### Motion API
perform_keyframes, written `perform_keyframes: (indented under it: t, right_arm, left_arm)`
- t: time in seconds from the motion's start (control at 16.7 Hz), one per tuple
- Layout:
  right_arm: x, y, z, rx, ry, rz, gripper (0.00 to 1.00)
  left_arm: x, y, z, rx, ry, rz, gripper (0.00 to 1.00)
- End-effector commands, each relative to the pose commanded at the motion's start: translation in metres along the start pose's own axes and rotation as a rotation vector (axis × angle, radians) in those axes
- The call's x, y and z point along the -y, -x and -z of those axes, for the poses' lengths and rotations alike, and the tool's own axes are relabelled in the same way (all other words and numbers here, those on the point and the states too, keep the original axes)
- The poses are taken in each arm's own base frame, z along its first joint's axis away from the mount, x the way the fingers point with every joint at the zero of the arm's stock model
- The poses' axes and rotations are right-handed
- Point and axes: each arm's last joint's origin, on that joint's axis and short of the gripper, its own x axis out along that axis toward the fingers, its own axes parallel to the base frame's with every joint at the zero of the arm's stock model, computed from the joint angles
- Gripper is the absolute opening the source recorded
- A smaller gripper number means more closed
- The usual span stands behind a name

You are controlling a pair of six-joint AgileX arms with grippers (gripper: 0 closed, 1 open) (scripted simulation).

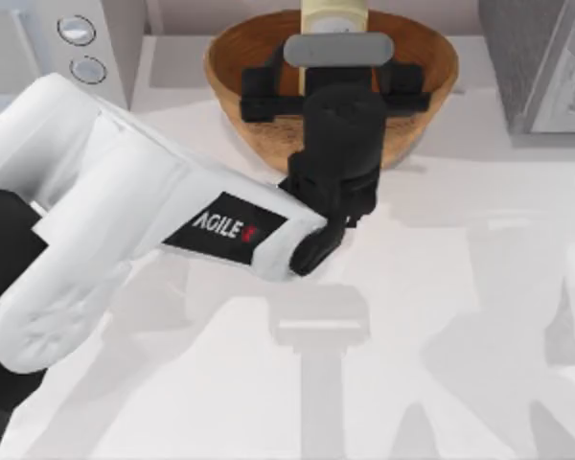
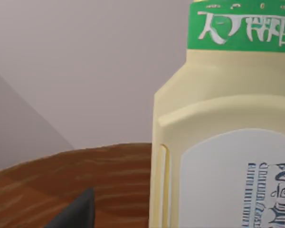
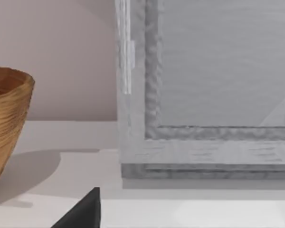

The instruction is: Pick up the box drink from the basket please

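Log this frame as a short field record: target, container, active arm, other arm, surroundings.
target: box drink, upright in the basket
container: basket, at the table's far edge, centre
active arm: left gripper over the basket, right at the carton
other arm: right, parked low by a grey cabinet
surroundings: white appliance with two knobs at far left

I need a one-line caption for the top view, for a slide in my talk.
Left gripper reaches over the basket toward the box drink standing at its far side.
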Motion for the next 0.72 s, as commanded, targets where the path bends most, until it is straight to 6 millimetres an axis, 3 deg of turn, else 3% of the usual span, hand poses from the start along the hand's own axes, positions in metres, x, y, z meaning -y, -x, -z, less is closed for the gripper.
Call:
perform_keyframes:
  t: [0.06,0.24,0.72]
  right_arm:
    - [0.0,0.0,0.0,0.0,0.0,0.0,1.0]
    - [0.0,0.0,0.0,0.0,0.0,0.0,1.0]
    - [0.0,0.0,0.0,0.0,0.0,0.0,1.0]
  left_arm:
    - [-0.002,-0.001,-0.008,0.015,0.013,-0.004,1.0]
    - [-0.001,-0.008,-0.003,0.002,0.0,0.0,1.0]
    - [0.0,-0.05,0.0,0.0,0.0,0.0,1.0]
